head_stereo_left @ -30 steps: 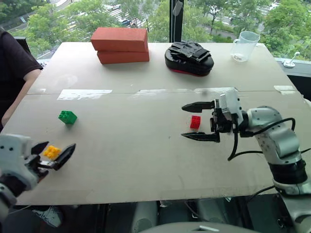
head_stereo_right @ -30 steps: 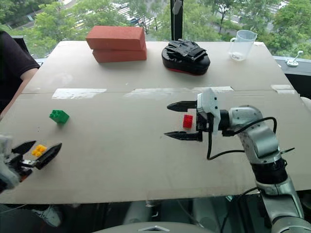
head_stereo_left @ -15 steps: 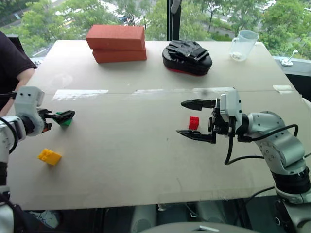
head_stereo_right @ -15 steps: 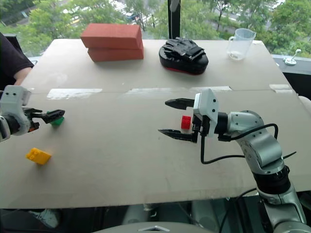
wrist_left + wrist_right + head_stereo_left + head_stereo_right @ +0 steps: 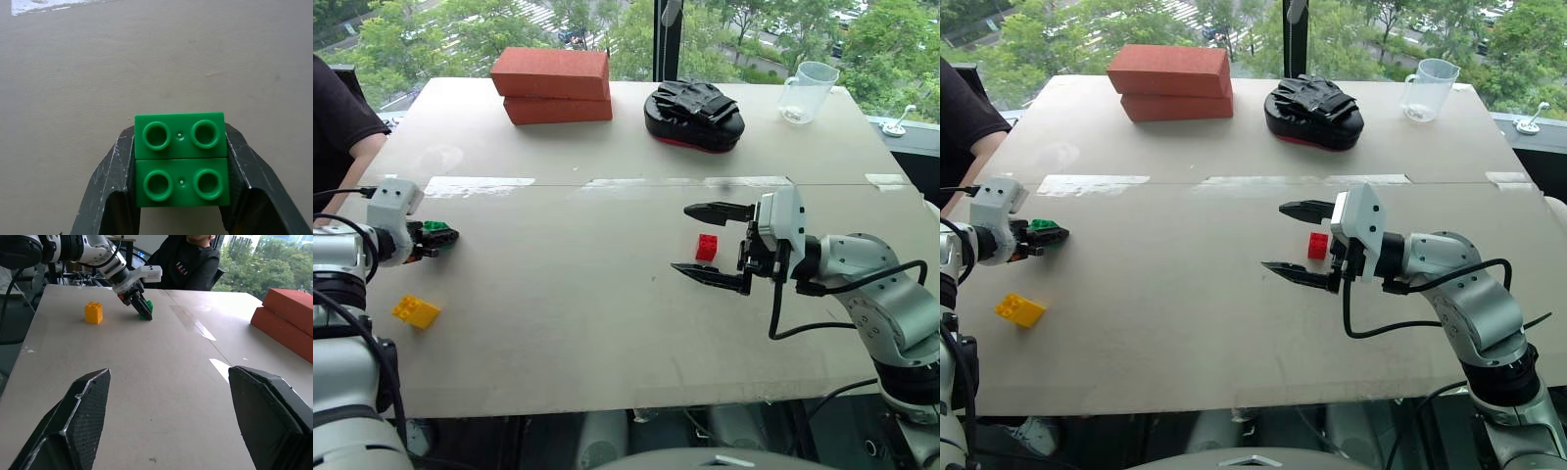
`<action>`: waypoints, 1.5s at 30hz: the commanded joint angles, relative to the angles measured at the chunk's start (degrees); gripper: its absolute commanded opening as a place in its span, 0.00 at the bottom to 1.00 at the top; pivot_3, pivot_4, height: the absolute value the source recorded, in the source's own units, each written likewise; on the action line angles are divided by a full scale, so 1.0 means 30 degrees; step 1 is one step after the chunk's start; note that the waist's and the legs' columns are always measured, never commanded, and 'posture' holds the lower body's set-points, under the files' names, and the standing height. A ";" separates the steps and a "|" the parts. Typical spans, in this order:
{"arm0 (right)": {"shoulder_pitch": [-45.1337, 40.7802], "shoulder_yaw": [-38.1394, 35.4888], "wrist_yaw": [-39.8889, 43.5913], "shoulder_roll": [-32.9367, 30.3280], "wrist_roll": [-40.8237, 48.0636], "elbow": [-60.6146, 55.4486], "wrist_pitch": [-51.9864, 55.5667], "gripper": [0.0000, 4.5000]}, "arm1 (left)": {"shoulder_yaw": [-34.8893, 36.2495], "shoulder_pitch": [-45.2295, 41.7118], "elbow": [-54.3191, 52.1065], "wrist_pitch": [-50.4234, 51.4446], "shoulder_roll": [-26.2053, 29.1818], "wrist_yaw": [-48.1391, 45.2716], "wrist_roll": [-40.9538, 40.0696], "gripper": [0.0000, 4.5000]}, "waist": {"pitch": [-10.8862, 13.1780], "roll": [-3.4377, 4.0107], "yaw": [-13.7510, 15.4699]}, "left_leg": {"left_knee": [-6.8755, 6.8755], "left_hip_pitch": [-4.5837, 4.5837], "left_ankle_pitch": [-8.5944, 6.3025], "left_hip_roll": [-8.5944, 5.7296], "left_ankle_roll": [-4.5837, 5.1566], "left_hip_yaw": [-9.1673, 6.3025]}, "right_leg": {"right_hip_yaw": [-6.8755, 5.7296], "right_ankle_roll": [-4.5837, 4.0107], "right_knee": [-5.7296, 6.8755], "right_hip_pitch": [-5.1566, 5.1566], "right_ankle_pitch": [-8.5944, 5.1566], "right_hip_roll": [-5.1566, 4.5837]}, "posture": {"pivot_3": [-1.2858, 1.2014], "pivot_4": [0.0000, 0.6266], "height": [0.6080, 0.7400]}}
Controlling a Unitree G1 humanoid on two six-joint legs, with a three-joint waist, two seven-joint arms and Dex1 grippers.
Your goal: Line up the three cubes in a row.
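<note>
At the table's left side my left gripper (image 5: 443, 238) is shut on the green cube (image 5: 181, 159), whose four studs face up between the two fingers. The green cube (image 5: 434, 227) rests at table level. Nearer the front left edge lies the yellow cube (image 5: 415, 311), apart from the gripper. The red cube (image 5: 706, 247) sits right of centre, between the spread fingers of my right gripper (image 5: 710, 245), which is open and points left without touching it. The right wrist view shows the yellow cube (image 5: 93, 312) and the left gripper (image 5: 142, 308) on the green cube.
Two stacked red-orange bricks (image 5: 554, 85) lie at the back, with a black padded mitt (image 5: 693, 116) and a clear plastic cup (image 5: 806, 93) to their right. A person's arm in a dark sleeve (image 5: 342, 127) is at the left edge.
The left gripper has left the yellow cube at the front left, moved further back to the green cube and closed on it. The right gripper has stayed around the red cube.
</note>
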 commanded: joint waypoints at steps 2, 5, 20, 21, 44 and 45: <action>0.0501 -0.1097 -0.0447 -0.0650 0.0261 -0.0911 -0.0093 0.88 | 0.1566 0.0466 -0.4012 -0.0892 -0.0021 -0.3974 -0.1904 0.30 | 0.0010 -0.0019 0.0105 | 0.0015 -0.0035 0.0001 0.0002 0.0000 -0.0029 | -0.0028 -0.0002 -0.0001 -0.0004 0.0000 -0.0002 | 0.52 0.24 1.00; 0.1435 -0.1703 -0.0778 -0.1082 -0.0150 -0.1010 -0.0499 0.88 | 0.0836 0.2332 -1.0055 -0.0653 -0.0437 -0.6390 -0.3054 0.30 | 0.0005 -0.0029 0.0144 | 0.0057 -0.0123 0.0002 0.0002 -0.0001 -0.0051 | -0.0050 0.0001 -0.0008 -0.0046 0.0003 -0.0031 | 0.52 0.24 1.00; 0.8500 -0.6535 0.0042 -0.4000 0.0622 -0.2079 -0.0770 0.88 | -0.7966 -0.3122 -1.0822 -0.5103 -0.6950 -1.1126 0.2409 0.30 | 0.0030 0.0053 0.0235 | 0.0233 -0.0112 0.0003 -0.0021 0.0012 -0.0156 | -0.0036 0.0023 0.0036 0.0045 0.0004 0.0065 | 0.52 0.24 1.00; 0.8732 -0.6716 -0.0052 -0.3985 0.0675 -0.2236 -0.0741 0.88 | -0.8191 -0.3354 -1.0571 -0.5217 -0.7166 -1.1093 0.2736 0.30 | 0.0033 0.0057 0.0235 | 0.0238 -0.0111 0.0003 -0.0019 0.0012 -0.0160 | -0.0034 0.0023 0.0036 0.0045 0.0005 0.0071 | 0.52 0.24 1.00; 1.0646 -0.7253 -0.1077 -0.3839 0.0580 -0.3221 -0.0998 0.88 | -0.8474 -0.5066 -0.6703 -0.6108 -1.0150 -1.0069 0.5369 0.30 | 0.0034 0.0055 0.0452 | 0.0297 -0.0161 0.0001 -0.0030 0.0015 -0.0221 | -0.0064 0.0036 0.0018 0.0075 -0.0003 0.0070 | 0.52 0.24 1.00; 1.0643 -0.7218 -0.1125 -0.3821 0.0588 -0.3265 -0.0986 0.88 | -0.8455 -0.5100 -0.6610 -0.6156 -1.0242 -1.0034 0.5367 0.30 | 0.0034 0.0055 0.0453 | 0.0298 -0.0160 0.0001 -0.0030 0.0014 -0.0223 | -0.0065 0.0037 0.0019 0.0076 -0.0003 0.0071 | 0.52 0.24 1.00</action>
